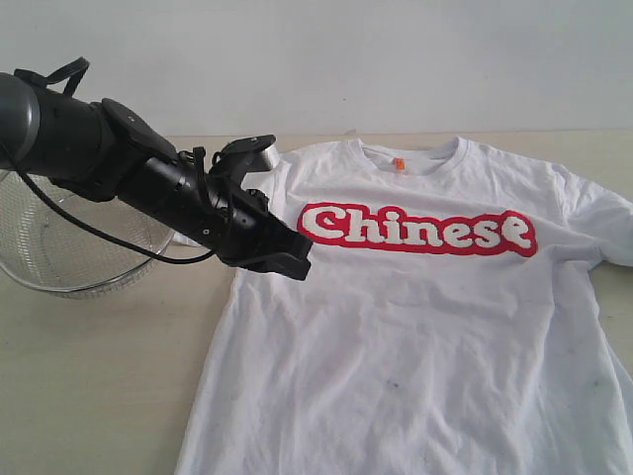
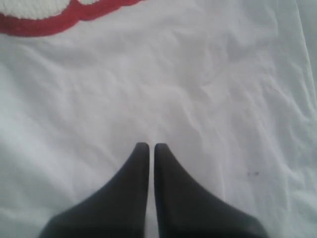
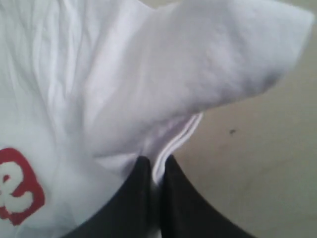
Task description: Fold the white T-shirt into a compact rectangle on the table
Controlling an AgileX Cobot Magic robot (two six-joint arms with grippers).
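Jaws together, left arm point(image 1: 148, 183) slants over white T-shirt point(image 1: 415, 327) (right pinches sleeve point(image 3: 223, 59)).

The white T-shirt point(image 1: 415, 327) lies face-up, seemingly unfolded, on the beige table point(image 1: 89, 396).

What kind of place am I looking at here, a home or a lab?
Probably a robot lab test bench: a black robot arm over a white T-shirt spread on a pale table, a wire-mesh basket beside it, plain white wall behind.
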